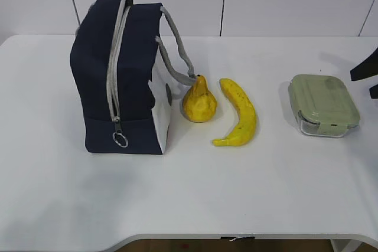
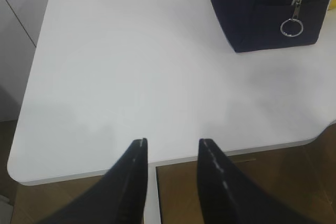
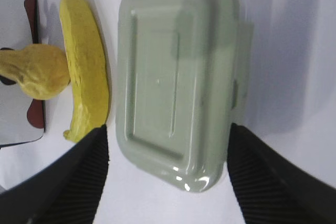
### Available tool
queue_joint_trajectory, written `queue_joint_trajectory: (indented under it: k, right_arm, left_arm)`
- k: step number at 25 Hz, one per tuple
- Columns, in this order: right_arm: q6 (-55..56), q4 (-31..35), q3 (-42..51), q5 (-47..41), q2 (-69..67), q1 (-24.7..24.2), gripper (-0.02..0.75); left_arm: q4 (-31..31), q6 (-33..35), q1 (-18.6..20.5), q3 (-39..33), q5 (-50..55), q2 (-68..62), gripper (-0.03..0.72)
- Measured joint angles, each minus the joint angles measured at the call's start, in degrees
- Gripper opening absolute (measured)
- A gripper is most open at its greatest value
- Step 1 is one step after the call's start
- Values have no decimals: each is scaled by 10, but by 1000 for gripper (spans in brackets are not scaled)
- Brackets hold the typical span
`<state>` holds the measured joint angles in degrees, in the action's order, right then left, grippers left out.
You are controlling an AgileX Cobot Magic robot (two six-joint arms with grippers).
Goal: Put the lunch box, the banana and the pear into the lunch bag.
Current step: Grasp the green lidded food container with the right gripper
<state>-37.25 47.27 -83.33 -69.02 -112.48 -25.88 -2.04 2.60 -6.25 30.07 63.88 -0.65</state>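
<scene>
The navy lunch bag [image 1: 121, 75] stands upright on the left of the white table, its zipper run open and the ring pull [image 1: 120, 140] hanging low. To its right lie the yellow-orange pear [image 1: 199, 101], the curved banana [image 1: 239, 113] and the sage-lidded lunch box [image 1: 323, 104]. My right gripper [image 3: 168, 128] hangs open over the lunch box [image 3: 176, 77], one finger on each side of its near end, neither pressing on it. The left gripper [image 2: 171, 142] is partly closed and empty above the table's front-left edge, well short of the bag [image 2: 262, 14].
In the right wrist view the banana [image 3: 84, 66] and the pear [image 3: 37, 72] lie just left of the box, close to the left finger. The table's front edge [image 2: 157, 163] and the brown floor show under the left gripper. A white wall stands behind the table.
</scene>
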Motion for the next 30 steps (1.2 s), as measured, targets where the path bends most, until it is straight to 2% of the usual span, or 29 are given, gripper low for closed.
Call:
queue_joint_trajectory:
  k: [10, 30]
  right_arm:
    - [-8, -10, -21, 0, -52, 0, 559]
    - [-91, 66, -21, 7, -118, 0, 559]
  left_arm:
    - [0, 0, 0, 0, 0, 0, 244]
    - [0, 0, 0, 0, 0, 0, 244]
